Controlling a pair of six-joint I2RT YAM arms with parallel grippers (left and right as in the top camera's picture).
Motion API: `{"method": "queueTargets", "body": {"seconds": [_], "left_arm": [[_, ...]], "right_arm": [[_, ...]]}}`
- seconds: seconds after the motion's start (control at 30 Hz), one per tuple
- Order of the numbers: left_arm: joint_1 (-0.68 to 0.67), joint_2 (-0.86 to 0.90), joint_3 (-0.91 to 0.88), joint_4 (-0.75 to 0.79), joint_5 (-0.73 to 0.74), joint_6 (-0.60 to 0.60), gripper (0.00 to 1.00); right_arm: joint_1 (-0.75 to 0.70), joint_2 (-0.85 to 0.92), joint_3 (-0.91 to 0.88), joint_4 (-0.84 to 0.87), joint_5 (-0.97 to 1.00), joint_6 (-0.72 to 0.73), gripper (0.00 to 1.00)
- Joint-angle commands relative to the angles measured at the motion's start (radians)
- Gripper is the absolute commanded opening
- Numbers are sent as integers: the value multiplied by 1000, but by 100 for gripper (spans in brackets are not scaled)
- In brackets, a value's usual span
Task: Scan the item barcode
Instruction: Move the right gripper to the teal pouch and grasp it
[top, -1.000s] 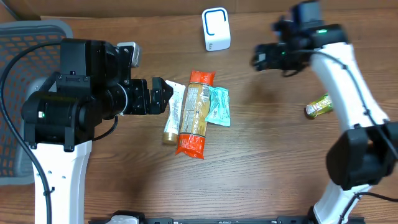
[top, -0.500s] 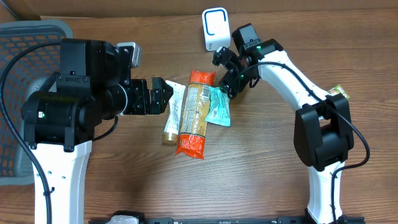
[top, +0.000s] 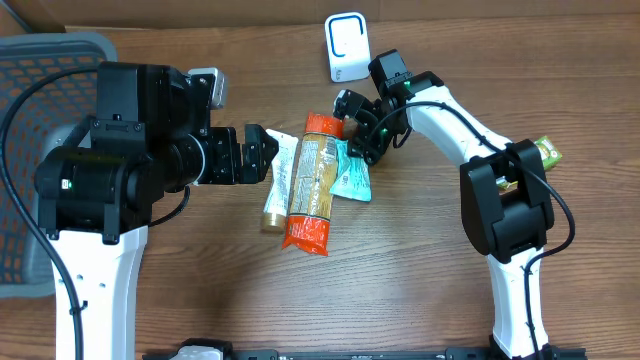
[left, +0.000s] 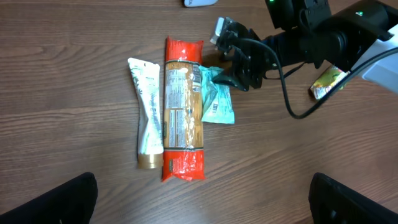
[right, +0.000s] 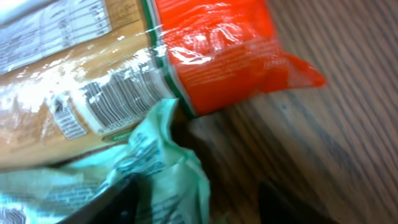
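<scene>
The teal packet (top: 352, 170) is laid flat on the wooden table (top: 420, 260), near the middle. Its left edge is tucked against a long orange package (top: 312, 180), close to that package's top end. In the left wrist view the teal packet (left: 217, 99) is seen with a small barcode printed on its lower half.

The right gripper (top: 360, 140) is found at the top corner of the teal packet, low over the table. In the right wrist view the crumpled corner of the packet (right: 155, 168) is seen between the two dark fingers of the right gripper (right: 199, 205). The fingers are held apart. A strip of bare wood is seen between the packet and the finger on the right side of that view, so the packet is not squeezed. The picture is blurred, so a touch by the other finger cannot be told.

The orange package (right: 211, 50) is seen just above the packet in that view, and a barcode is shown on its clear part.

A white tube (top: 278, 180) with a gold cap is laid just left of the orange package, side by side with it.

The left gripper (top: 258, 150) is held beside the white tube, on its left. In its own view the fingers of the left gripper (left: 202, 202) are spread wide, and nothing is held.

A white scanner (top: 347, 47) is stood at the far edge of the table, above the items. A yellow-green packet (top: 545, 150) is laid well apart on the right. A grey basket (top: 30, 60) is placed at the far left.
</scene>
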Motion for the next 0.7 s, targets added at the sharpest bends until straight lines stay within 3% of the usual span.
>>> {"method": "queueTargets", "body": {"seconds": [0.0, 0.1, 0.27, 0.47, 0.6, 0.67], "left_arm": [[-8, 3, 3, 1, 8, 22, 100], [-8, 3, 3, 1, 8, 22, 100], [-8, 3, 3, 1, 8, 22, 100], [-8, 3, 3, 1, 8, 22, 99], [-8, 3, 3, 1, 8, 22, 100], [-8, 3, 3, 1, 8, 22, 100]], "right_arm": [[6, 19, -14, -34, -25, -3, 45], [6, 19, -14, -94, -47, 62, 28], [6, 19, -14, -200, -45, 294, 4], [-17, 18, -9, -277, -37, 500, 4], [-92, 15, -6, -279, 26, 905, 4], [-133, 15, -6, -278, 50, 1039, 4]]}}
